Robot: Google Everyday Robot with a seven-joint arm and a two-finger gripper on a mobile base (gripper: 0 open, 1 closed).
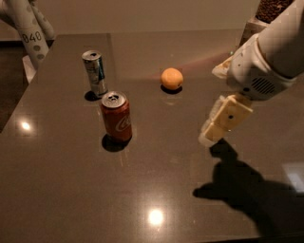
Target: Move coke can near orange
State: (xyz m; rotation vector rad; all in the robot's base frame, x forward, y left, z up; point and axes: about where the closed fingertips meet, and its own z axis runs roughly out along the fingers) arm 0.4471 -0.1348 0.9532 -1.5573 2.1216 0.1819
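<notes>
The coke can (116, 117), short and red-orange with white script and a silver top, stands upright on the dark table (61, 190) left of centre. The orange (171, 79) sits further back, to the right of the can and apart from it. My gripper (219, 122) hangs above the table at the right, well right of the coke can and in front of the orange, holding nothing. Its cream-coloured finger points down and to the left.
A taller silver-and-blue can (95, 73) stands just behind and left of the coke can. A white post marked 040 (31, 35) stands at the table's far left corner. A container (263, 14) sits at the back right. My arm's shadow (247, 187) falls at the front right.
</notes>
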